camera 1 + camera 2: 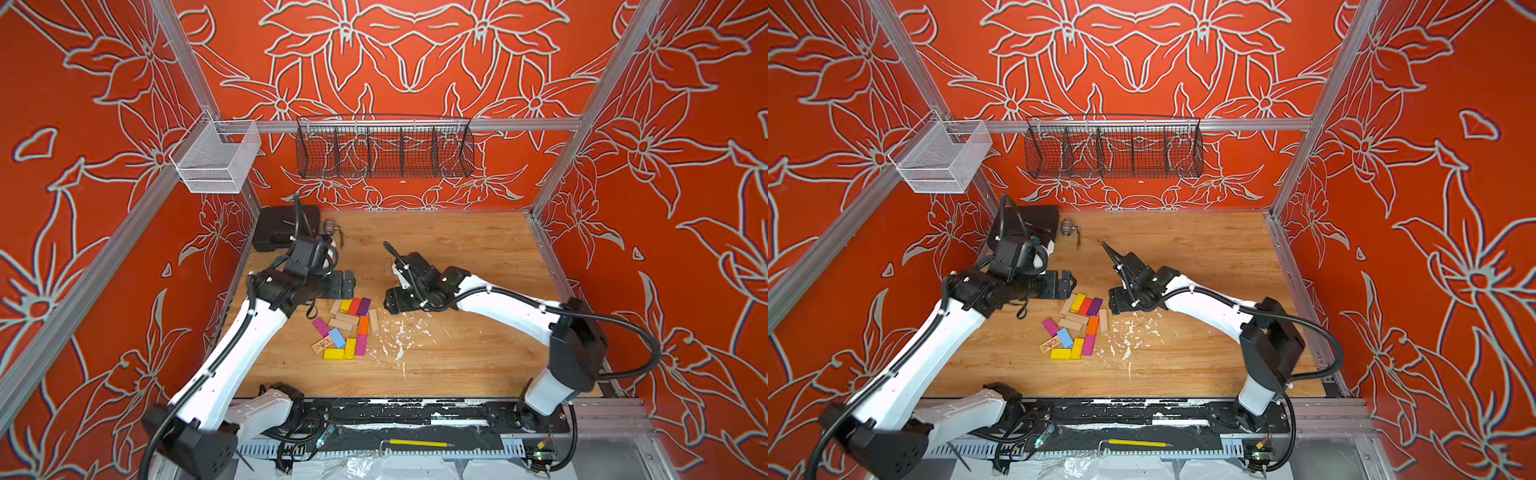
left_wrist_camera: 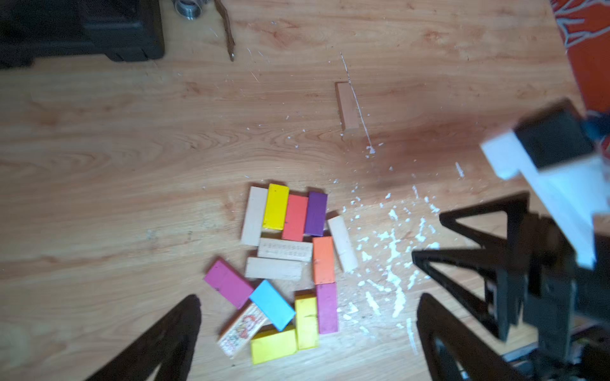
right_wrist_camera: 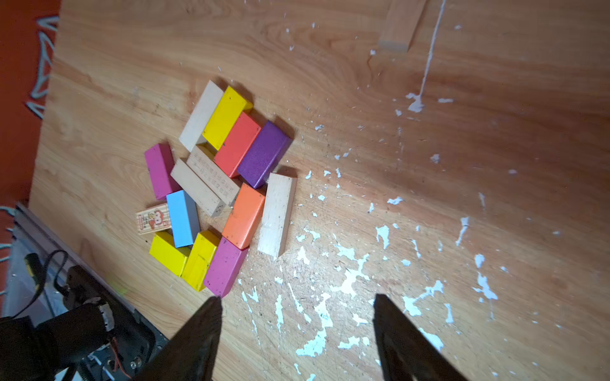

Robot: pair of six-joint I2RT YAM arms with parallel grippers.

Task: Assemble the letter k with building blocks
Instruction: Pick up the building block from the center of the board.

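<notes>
Holding nothing, both my jaws stand open, the blocks (image 1: 347, 326) clustered on the table (image 1: 457, 257) just beside them.

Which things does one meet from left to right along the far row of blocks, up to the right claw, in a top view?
plain block → yellow block → red block → purple block → right claw
</notes>
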